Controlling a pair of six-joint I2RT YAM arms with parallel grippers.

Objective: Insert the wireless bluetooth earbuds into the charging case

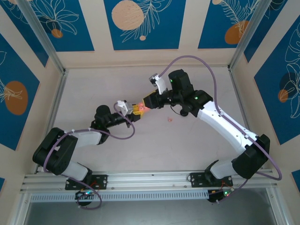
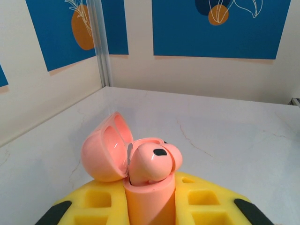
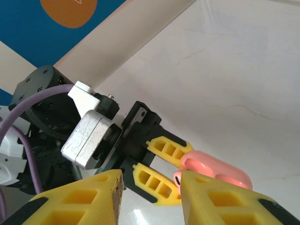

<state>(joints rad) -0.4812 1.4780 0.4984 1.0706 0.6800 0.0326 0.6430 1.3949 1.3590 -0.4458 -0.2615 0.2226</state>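
Gripping the charging case (image 2: 149,204), lid (image 2: 104,157) open, the left gripper (image 1: 136,109) offers its mouth outward; one earbud (image 2: 151,163) sits there, seemingly unseated. Right gripper (image 3: 151,199) faces it, partly open, empty.

No text, label or number can be read.

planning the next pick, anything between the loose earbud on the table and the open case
Nothing visible: bare table separates the earbud from the case, lid open in the left pincer; right pincer hovers beside it.
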